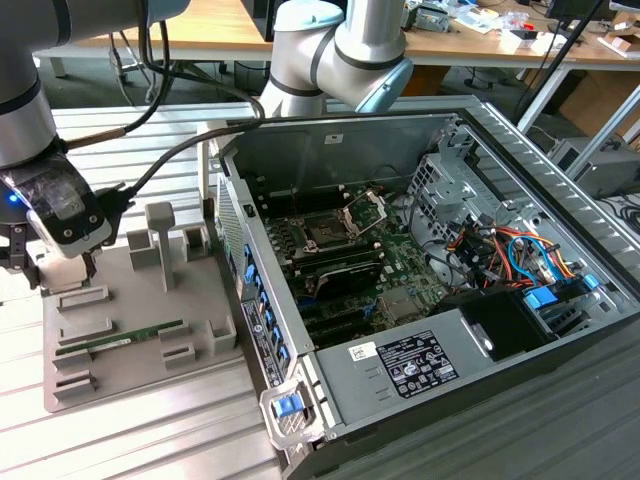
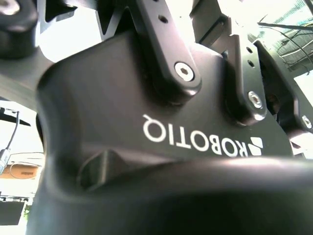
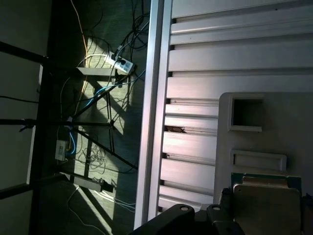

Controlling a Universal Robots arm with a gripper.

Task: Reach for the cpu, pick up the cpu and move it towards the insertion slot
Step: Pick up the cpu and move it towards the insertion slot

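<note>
The hand [image 1: 62,272] hangs over a grey tray [image 1: 110,300] at the exterior view's left, well apart from the insertion slot [image 1: 326,236]; the first wrist view adds the cpu [image 3: 266,205]; whether the hand grips anything, I cannot tell.

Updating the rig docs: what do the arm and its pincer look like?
Silver-grey tubular arm with rounded joints, one ending in a pale blue cap. Black cables run to the wrist, where a small blue light glows. In the second wrist view, the matte black pincer has bolted link bars with silver screws and white lettering.
</note>
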